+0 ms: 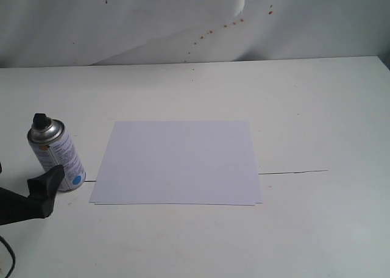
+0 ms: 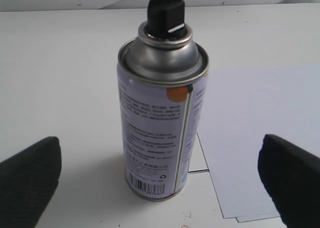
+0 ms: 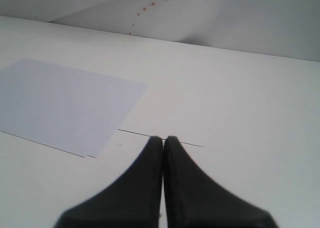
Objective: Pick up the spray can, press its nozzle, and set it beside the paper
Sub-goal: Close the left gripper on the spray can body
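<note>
The spray can (image 1: 58, 153) stands upright on the white table, just left of the paper (image 1: 180, 162). Its black nozzle (image 1: 41, 121) is on top. In the left wrist view the can (image 2: 157, 123) and its nozzle (image 2: 165, 15) stand between and a little beyond the two black fingers of my left gripper (image 2: 160, 158). That gripper is open and touches nothing. One of its fingers (image 1: 47, 186) shows just in front of the can. My right gripper (image 3: 164, 139) is shut and empty over bare table to the right of the paper (image 3: 65, 103); the exterior view does not show it.
A thin dark line (image 1: 292, 172) runs across the table (image 1: 317, 107) from the paper's right edge. A white backdrop with small reddish spots (image 1: 234, 23) rises behind the table's far edge.
</note>
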